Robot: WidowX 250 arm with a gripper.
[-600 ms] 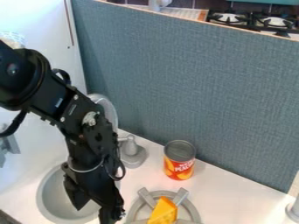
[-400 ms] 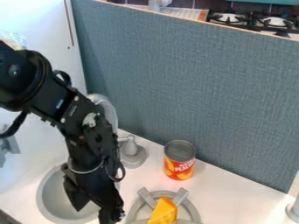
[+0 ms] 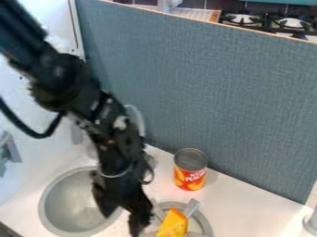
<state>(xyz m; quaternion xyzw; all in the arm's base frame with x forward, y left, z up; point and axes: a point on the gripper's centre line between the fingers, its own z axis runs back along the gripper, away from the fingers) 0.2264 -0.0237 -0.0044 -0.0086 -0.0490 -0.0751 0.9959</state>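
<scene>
The black gripper (image 3: 122, 221) hangs at the lower left, between the sink and the grey burner ring. Its two fingers stand apart, with nothing seen between them. Just right of it, a yellow cheese wedge (image 3: 173, 225) lies on the grey burner (image 3: 203, 221). The gripper's right finger overlaps the burner's left edge in the view; whether they touch, I cannot tell. An orange-red can (image 3: 189, 171) with a grey top stands upright behind the burner.
The round grey sink (image 3: 57, 203) lies to the left of the gripper, with the grey faucet (image 3: 137, 118) partly behind the arm. A tall blue-grey panel (image 3: 210, 88) runs behind the white counter (image 3: 248, 203). A white-grey object (image 3: 311, 222) stands at the right edge.
The arm and gripper have shifted right, from over the sink towards the burner, uncovering more of the sink. The cheese wedge and the can have stayed where they were.
</scene>
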